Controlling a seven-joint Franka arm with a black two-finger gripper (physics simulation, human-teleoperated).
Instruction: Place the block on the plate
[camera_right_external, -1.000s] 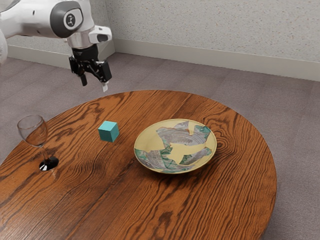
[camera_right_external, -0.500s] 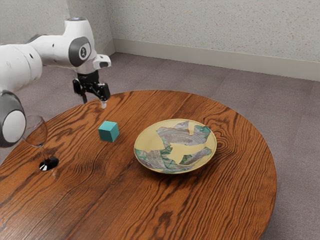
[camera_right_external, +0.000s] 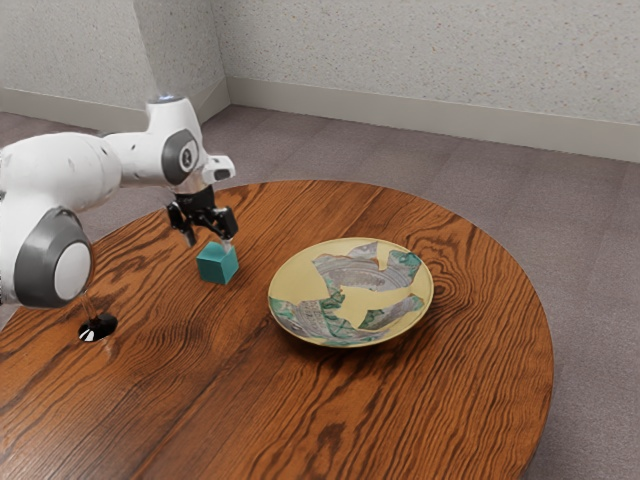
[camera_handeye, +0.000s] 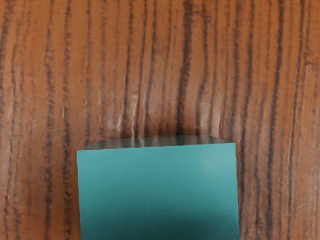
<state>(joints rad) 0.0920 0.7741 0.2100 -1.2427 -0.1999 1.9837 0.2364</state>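
Observation:
My black gripper (camera_right_external: 210, 243) is low over the teal block (camera_right_external: 217, 264) in the exterior view, its two fingers apart, tips around the height of the block's top. The block rests on the wooden table. In the wrist view the block (camera_handeye: 159, 192) lies large just under my hand. A round yellow plate (camera_right_external: 291, 289) with grey and green patches sits on the table, toward the exterior view's right of the block.
A wine glass stands toward the exterior view's left, its dark base (camera_right_external: 98, 327) on the round table (camera_right_external: 440, 400); my arm covers most of its bowl. The table's curved edge runs behind the plate.
My hand has come down and toward the exterior view's right, from beyond the table's edge to right over the block. Block and plate have kept their places.

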